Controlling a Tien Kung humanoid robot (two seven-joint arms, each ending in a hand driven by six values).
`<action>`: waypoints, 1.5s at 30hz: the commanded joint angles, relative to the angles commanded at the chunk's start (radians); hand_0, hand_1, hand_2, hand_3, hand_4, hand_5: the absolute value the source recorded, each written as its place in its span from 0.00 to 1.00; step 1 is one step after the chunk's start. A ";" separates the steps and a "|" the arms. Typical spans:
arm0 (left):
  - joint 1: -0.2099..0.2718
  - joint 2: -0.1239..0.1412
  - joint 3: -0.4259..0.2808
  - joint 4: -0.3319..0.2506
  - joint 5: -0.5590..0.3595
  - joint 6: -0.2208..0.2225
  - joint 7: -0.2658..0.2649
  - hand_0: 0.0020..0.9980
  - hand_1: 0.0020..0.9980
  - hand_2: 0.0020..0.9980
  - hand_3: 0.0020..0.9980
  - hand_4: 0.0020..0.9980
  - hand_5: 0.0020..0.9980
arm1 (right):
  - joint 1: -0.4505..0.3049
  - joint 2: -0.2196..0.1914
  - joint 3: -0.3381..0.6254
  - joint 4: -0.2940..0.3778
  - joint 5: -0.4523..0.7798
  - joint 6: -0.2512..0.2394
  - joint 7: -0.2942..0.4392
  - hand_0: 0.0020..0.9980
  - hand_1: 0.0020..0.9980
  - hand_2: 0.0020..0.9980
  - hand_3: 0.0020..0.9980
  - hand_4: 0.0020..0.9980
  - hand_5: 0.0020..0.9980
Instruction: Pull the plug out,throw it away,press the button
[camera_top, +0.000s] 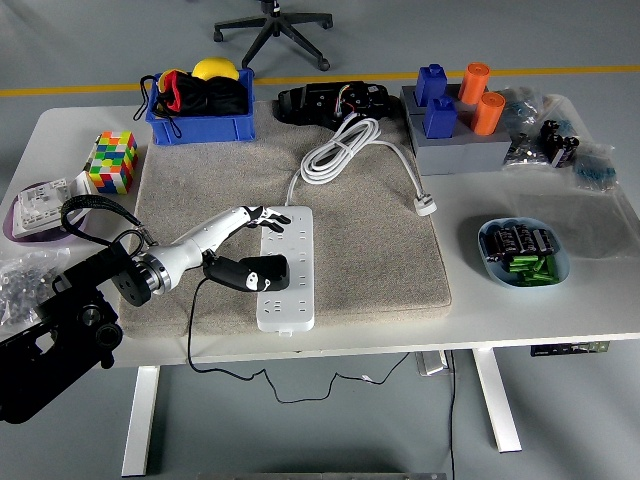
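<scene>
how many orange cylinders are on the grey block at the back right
2. One orange cylinder stands at the back of the grey block, the other orange cylinder just in front and right of it. None seems hidden, though the blue blocks stand beside them.

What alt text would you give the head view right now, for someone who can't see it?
The robot's left hand reaches over a white power strip on a beige mat, fingers touching its far end, with a black plug seated in the strip below the hand. The strip's white cable lies coiled further back; the right arm is out of view.
</scene>
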 joint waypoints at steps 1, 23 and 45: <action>-0.001 0.000 0.003 0.002 -0.001 0.002 0.000 0.84 0.83 0.75 0.80 0.94 0.00 | 0.000 0.000 0.000 0.000 0.000 0.000 0.000 0.75 0.66 0.65 0.62 0.66 0.48; -0.024 -0.019 0.064 0.087 -0.023 0.031 -0.004 0.77 0.65 0.60 0.76 0.91 0.00 | 0.003 -0.002 -0.002 0.000 0.001 0.000 -0.001 0.75 0.66 0.65 0.62 0.66 0.48; -0.041 -0.034 0.099 0.109 0.000 0.093 -0.015 0.49 0.38 0.38 0.58 0.73 0.00 | 0.003 -0.002 -0.004 0.000 0.002 0.000 -0.001 0.75 0.66 0.65 0.62 0.66 0.48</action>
